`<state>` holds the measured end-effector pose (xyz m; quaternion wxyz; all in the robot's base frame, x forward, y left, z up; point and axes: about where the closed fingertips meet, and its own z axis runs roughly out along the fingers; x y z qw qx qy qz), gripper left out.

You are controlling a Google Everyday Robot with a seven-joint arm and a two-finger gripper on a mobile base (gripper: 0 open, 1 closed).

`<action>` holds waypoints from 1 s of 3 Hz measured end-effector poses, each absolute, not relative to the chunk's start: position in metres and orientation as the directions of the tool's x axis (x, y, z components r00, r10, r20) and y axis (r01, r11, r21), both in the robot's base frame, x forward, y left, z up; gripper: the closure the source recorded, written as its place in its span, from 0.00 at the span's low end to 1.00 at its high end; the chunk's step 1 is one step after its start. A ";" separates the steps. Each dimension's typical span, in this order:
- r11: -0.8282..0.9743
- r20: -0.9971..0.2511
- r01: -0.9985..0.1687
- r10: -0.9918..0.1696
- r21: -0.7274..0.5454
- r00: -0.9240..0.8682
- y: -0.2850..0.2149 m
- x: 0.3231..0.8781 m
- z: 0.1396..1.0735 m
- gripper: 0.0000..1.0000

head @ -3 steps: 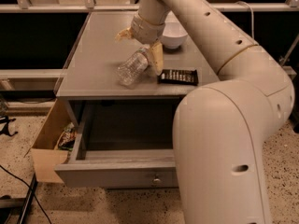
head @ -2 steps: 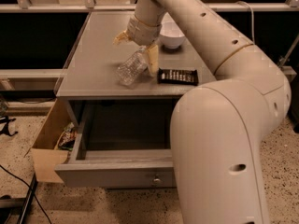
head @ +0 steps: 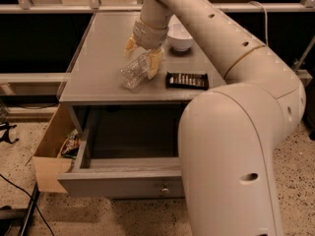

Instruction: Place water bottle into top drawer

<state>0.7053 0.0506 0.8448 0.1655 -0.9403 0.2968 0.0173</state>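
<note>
The water bottle (head: 133, 72), clear and ribbed, lies on its side on the grey tabletop (head: 101, 68). My gripper (head: 143, 54) reaches down from the arm and its yellowish fingers (head: 154, 62) are still partly open around the bottle's upper part. The top drawer (head: 118, 185) is pulled open below the tabletop. Its small metal knob (head: 165, 189) shows on the front panel and its inside looks dark and bare. My arm's large white body hides the drawer's right part.
A white bowl (head: 179, 36) stands behind the gripper. A dark candy bar (head: 187, 80) lies to the bottle's right. A tan cardboard box (head: 48, 154) holding a snack bag (head: 72, 144) sits on the floor left of the drawer. Black cables lie at the lower left.
The gripper has partly closed around the bottle. The drawer, bowl and candy bar have not moved.
</note>
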 end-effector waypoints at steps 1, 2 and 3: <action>-0.770 -0.128 -0.565 -0.555 -0.295 0.822 0.049 0.705 0.843 0.34; -0.772 -0.118 -0.567 -0.559 -0.287 0.821 0.047 0.705 0.842 0.50; -0.772 -0.118 -0.567 -0.559 -0.287 0.821 0.047 0.705 0.842 0.74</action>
